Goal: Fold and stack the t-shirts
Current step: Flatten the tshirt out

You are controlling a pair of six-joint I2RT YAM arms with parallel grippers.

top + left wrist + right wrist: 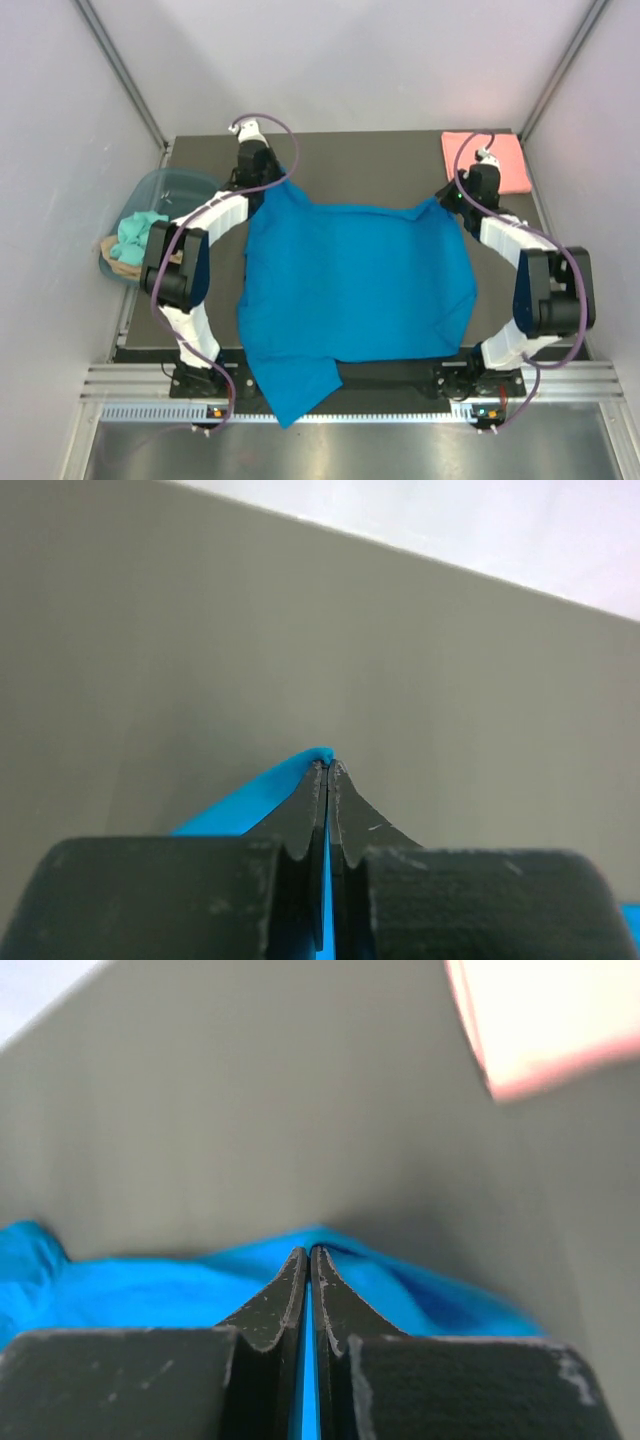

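A bright blue t-shirt (355, 285) lies spread over the middle of the dark table (380, 155), one part hanging past the near edge. My left gripper (270, 178) is shut on the shirt's far left corner; blue cloth (255, 800) shows between and beside the jaws of that gripper (327, 765). My right gripper (452, 198) is shut on the far right corner, and the same blue cloth (130, 1285) spreads under this gripper (309, 1251). A folded salmon pink t-shirt (490, 160) lies at the far right corner, also glimpsed as a pink patch (540, 1020).
A translucent blue-grey tub (150, 215) stands on the table's left edge, holding teal and tan cloth (135, 235). White walls close in on three sides. A metal rail (340, 395) carries the arm bases at the near edge.
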